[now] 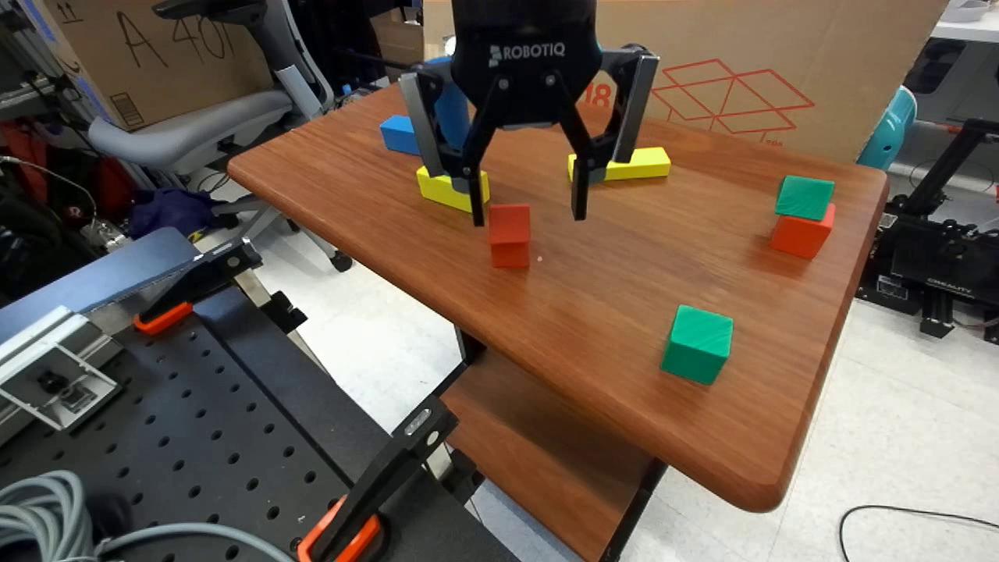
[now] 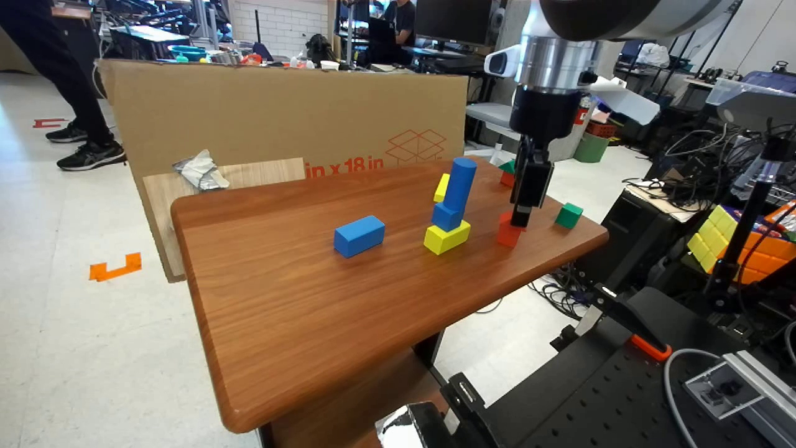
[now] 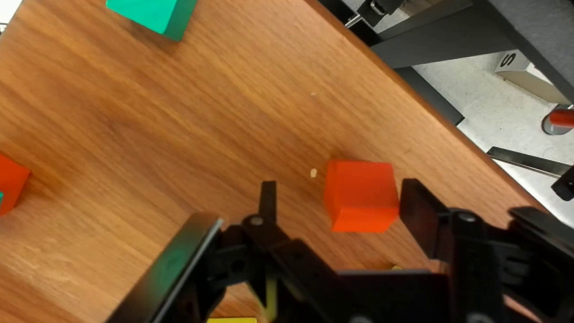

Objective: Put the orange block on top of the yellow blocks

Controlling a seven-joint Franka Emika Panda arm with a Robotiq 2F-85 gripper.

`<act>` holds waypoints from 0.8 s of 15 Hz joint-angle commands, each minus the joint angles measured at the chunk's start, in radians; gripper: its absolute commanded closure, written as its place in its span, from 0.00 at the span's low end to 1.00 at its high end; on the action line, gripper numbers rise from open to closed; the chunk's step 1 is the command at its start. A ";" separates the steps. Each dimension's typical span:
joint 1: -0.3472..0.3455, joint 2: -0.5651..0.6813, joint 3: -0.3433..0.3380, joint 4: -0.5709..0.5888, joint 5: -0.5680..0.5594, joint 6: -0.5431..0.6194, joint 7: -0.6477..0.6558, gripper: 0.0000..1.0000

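The orange block (image 1: pixel 510 236) stands alone on the table near one edge. It shows in the other views too (image 2: pixel 509 234) (image 3: pixel 361 193). My gripper (image 1: pixel 528 217) is open and empty, pointing down above the block. In the wrist view its fingertips (image 3: pixel 338 188) straddle the block, which is nearer one finger; I cannot tell if they touch. In an exterior view, one finger (image 2: pixel 521 218) overlaps the block's top. The long yellow bar (image 1: pixel 641 164) lies farther back, partly behind a finger; the blue cylinder partly hides it in an exterior view (image 2: pixel 441 188).
A shorter yellow block (image 2: pixel 448 238) carries a blue block (image 2: pixel 445 216) and a tall blue cylinder (image 2: pixel 460 183). Another blue block (image 2: pixel 359 236) lies apart. A green cube (image 1: pixel 698 343) stands alone; another green block (image 1: pixel 805 197) sits on an orange cube (image 1: pixel 801 236). Cardboard (image 1: pixel 780 94) stands behind.
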 commanded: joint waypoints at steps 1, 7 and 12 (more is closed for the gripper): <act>-0.012 0.024 0.018 0.022 -0.033 0.011 0.030 0.58; -0.009 0.011 0.018 0.006 -0.073 0.021 0.057 0.92; -0.030 -0.043 0.030 0.016 -0.022 -0.027 0.055 0.92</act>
